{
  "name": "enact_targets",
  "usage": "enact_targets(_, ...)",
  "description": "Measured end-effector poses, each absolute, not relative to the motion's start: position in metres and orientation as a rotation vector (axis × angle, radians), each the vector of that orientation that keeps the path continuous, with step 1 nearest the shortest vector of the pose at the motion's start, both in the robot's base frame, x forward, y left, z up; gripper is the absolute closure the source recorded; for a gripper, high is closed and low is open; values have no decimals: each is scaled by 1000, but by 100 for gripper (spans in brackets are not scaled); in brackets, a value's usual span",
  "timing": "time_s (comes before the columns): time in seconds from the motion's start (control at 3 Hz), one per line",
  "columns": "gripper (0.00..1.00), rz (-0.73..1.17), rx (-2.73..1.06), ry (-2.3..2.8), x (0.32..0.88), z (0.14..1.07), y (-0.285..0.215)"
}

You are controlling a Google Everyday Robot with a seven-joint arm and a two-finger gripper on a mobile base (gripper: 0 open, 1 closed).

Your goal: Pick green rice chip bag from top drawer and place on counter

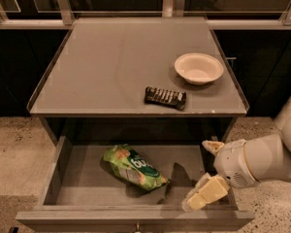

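The green rice chip bag (135,168) lies flat in the middle of the open top drawer (82,186), tilted diagonally. The counter (111,67) is the grey top above the drawer. My gripper (208,171) hangs over the right end of the drawer, to the right of the bag and apart from it. Its two cream fingers are spread wide, one (211,146) up near the drawer's back and one (207,192) low by the front wall, with nothing between them.
A white bowl (199,68) stands at the counter's right side. A small dark ridged wrapped bar (165,97) lies near the counter's front edge. Dark cabinets flank the counter, and speckled floor lies on both sides of the drawer.
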State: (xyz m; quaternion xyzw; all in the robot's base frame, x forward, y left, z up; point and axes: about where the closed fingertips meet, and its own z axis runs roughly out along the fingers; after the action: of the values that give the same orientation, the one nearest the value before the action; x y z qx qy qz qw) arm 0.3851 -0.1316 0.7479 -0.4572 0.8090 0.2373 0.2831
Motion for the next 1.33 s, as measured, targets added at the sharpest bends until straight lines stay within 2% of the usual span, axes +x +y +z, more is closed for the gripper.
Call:
enact_targets(0.33, 0, 665, -1111, 2180, 389, 732, -135)
enact_targets(1.33, 0, 794, -966, 2102, 433, 691, -86)
